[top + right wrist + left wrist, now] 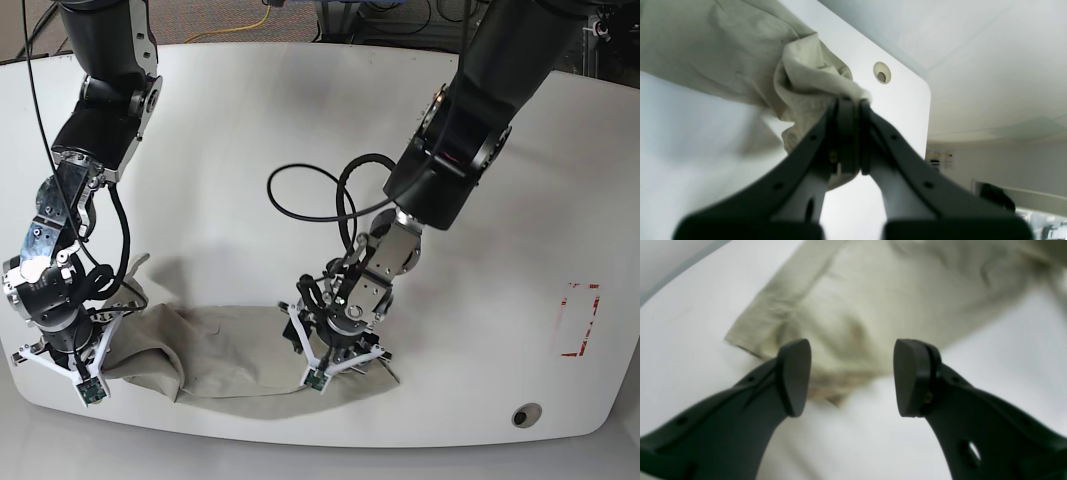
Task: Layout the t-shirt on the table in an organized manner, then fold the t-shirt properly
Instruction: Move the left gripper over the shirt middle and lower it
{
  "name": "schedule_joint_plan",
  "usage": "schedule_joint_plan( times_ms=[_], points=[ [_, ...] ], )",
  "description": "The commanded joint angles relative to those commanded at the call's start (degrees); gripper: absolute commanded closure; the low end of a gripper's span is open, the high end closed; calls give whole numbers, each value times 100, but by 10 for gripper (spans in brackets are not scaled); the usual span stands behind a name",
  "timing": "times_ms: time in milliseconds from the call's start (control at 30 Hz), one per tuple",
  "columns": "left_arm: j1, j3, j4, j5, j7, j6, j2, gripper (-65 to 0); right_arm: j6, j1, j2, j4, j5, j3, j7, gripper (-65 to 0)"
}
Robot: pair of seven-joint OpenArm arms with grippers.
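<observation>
One t-shirt, beige and wrinkled, lies stretched along the near edge of the white desk, running from the near corner under the right arm to just past the left arm. At its end by that corner, a bunched fold of cloth is pinched between the jaws of the right gripper, which are pressed together on it; the fabric rises off the desk there and hangs in creases down to the flat part. A round grommet hole sits in the desk just beyond this pinch, close to the rounded corner. At the other end, the left gripper hangs over a corner of the shirt with its jaws spread well apart, nothing between them; the cloth lies flat below and beyond the two pads, whose tips frame the shirt's edge. Farther out on the desk is a red tape rectangle, well apart from the shirt.
</observation>
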Motion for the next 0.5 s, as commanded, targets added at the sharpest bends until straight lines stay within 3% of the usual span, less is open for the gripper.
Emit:
schedule_joint_plan(
  times_ms=[100,500],
  points=[
    [-141,413,-422,-273,-167,9,0,-371,0,0,0,0,-9,0,0,-5],
    [-185,501,-1582,-1178,-1073,9,0,-371,0,0,-9,0,-26,0,-9,-5]
  ],
)
